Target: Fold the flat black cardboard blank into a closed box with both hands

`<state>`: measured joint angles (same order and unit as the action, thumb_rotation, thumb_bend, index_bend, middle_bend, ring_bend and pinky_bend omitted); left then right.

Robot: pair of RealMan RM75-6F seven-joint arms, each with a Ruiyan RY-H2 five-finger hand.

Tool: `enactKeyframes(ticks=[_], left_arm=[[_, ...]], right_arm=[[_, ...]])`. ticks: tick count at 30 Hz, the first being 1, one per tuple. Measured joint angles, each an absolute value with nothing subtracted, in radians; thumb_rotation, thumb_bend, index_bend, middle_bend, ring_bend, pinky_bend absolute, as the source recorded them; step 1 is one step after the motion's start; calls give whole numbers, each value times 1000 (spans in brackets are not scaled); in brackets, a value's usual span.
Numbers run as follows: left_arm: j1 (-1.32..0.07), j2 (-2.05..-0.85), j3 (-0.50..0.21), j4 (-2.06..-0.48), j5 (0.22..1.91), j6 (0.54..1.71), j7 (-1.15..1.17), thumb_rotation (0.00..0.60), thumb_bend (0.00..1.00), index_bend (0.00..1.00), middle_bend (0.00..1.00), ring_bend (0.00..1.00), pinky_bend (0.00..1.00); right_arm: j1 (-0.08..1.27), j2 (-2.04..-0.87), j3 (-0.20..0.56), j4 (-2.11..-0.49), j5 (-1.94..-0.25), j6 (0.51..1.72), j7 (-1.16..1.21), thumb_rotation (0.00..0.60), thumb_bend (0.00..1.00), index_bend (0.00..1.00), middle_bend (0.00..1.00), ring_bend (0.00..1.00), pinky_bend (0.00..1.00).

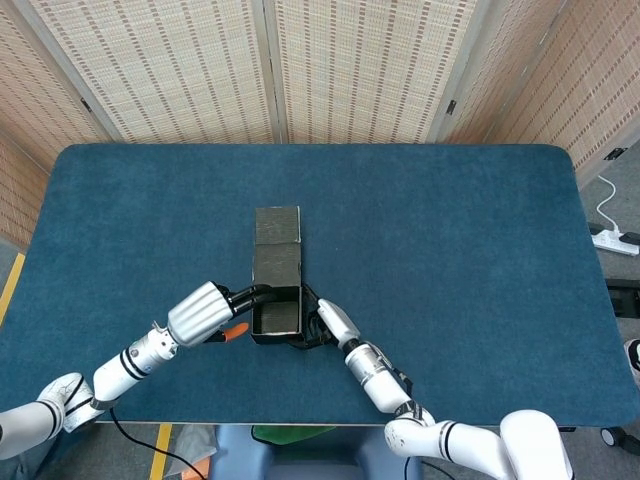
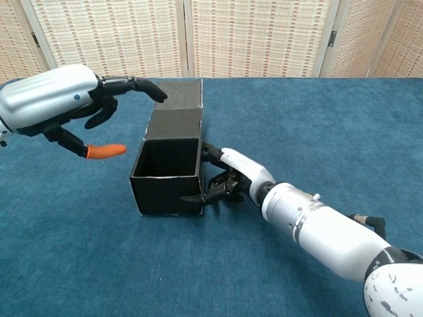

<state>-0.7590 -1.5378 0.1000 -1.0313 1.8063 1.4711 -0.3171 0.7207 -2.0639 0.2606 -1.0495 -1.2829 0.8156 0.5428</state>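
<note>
Matte black cardboard box (image 2: 166,183), open-topped: right hand (image 2: 228,179) grips it; left hand (image 2: 63,105) spread, empty.

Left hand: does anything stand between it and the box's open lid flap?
Nothing visible does. The left hand hovers raised beside the black box, fingers spread, with only open air toward the lid flap. The right hand presses on the box's opposite side.
</note>
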Motion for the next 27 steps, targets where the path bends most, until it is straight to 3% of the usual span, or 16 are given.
enactKeyframes(ticks=[10, 17, 22, 27], left_arm=[[-732, -1484, 76, -1206, 1679, 1360, -545, 600, 322, 117, 238, 782, 896], [-720, -1450, 67, -1292, 1588, 1224, -689, 600, 287, 0, 102, 713, 892], [-709, -1447, 76, -1282, 1548, 1130, -791, 600, 227, 0, 10, 665, 891], [-683, -1470, 86, -1211, 1525, 1085, -827, 600, 208, 0, 0, 641, 888]], right_arm=[[670, -1995, 206, -1160, -1298, 827, 533, 600, 11, 0, 0, 617, 1000], [629, -1936, 189, -1227, -1305, 866, 521, 600, 11, 0, 0, 610, 1000], [593, -1833, 170, -1361, -1318, 893, 515, 600, 23, 0, 0, 609, 1000], [558, -1701, 169, -1560, -1356, 962, 492, 600, 26, 0, 19, 610, 1000]])
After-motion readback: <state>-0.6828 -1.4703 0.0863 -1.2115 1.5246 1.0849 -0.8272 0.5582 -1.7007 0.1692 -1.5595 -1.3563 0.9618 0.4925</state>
